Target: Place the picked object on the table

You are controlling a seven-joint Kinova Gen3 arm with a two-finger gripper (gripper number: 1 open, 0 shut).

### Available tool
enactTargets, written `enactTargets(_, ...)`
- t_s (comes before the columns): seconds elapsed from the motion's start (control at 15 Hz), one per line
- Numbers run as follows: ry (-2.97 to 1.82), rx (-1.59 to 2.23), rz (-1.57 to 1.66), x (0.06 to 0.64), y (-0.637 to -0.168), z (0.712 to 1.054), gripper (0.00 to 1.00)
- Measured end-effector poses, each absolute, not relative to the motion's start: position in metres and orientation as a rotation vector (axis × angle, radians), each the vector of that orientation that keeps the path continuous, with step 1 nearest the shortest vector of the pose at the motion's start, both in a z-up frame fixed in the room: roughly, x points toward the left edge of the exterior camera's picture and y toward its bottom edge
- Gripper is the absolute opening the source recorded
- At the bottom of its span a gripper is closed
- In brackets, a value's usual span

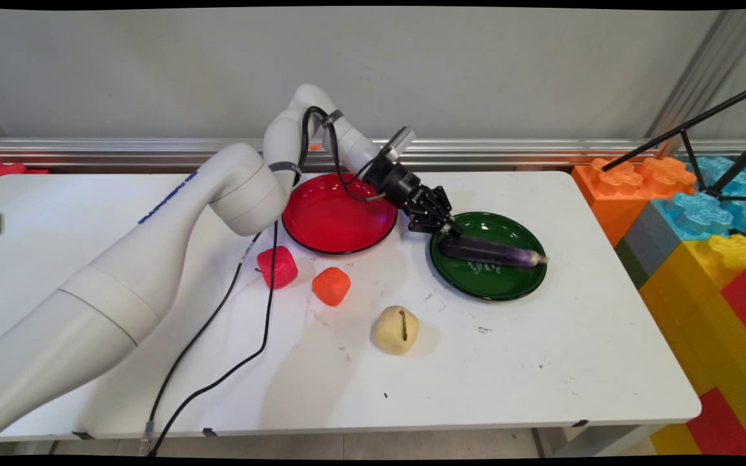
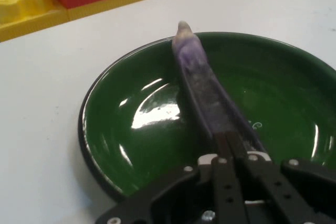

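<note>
Red, knobbly soft block (image 1: 277,266) lies on the white table (image 1: 541,362), with an orange rounded block (image 1: 331,286) just beside it and a pale yellow potato-like lump (image 1: 396,330) further right, nearer the camera. Behind them sits a glossy red plate (image 1: 337,220). To its right, the black two-finger gripper (image 1: 445,232) has its fingers pinched together on the near end of a long purple eggplant (image 1: 493,253), which lies across the dark green plate (image 1: 489,285). The far tip (image 2: 183,26) overhangs the rim. Judged risk: the grip is at one extreme end, so the eggplant could pivot or slip and roll off the plate.
</note>
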State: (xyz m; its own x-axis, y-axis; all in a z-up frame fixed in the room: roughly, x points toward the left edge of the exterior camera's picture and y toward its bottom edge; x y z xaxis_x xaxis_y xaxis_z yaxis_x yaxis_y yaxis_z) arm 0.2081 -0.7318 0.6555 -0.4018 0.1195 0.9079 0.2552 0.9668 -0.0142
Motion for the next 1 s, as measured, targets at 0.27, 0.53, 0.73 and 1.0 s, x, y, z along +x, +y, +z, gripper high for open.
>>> enactTargets(0.27,-1.997,-0.386,-0.143,0.201,-0.727,0.678,0.00)
enactTargets(0.53,-1.996,-0.489,-0.139,0.196,-0.720,0.700,0.00)
enactTargets(0.73,-1.995,-0.513,-0.131,0.200,-0.713,0.714,0.00)
enactTargets(1.0,-1.991,-0.530,-0.121,0.205,-0.707,0.731,0.00)
